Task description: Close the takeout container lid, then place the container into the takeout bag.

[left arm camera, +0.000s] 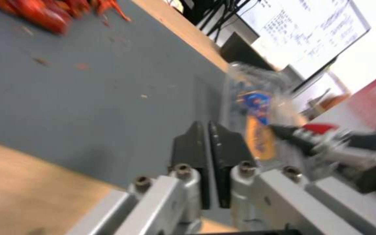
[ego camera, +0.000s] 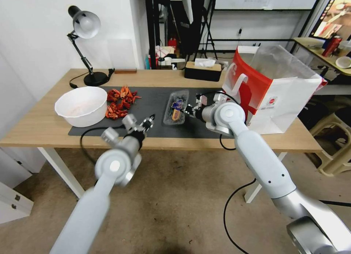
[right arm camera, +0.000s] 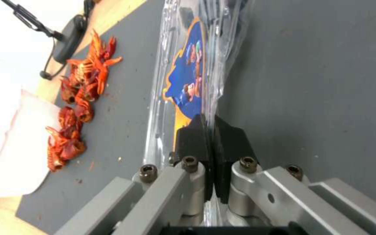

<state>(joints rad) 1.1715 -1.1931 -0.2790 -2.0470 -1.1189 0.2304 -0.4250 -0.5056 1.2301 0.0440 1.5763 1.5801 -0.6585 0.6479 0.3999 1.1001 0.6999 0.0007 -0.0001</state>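
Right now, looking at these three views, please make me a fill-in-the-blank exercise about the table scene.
1. The red-and-white paper bag stands at the robot's ___ end of the wooden table.
2. The right gripper pinches the clear plastic clamshell container, which lies on the dark ___.
3. The left gripper hovers over that surface with fingers ___.
Missing words: right; mat; shut.

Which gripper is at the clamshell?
The right gripper, pinching the takeout container at its edge; the left gripper hovers shut over the mat, apart from it.
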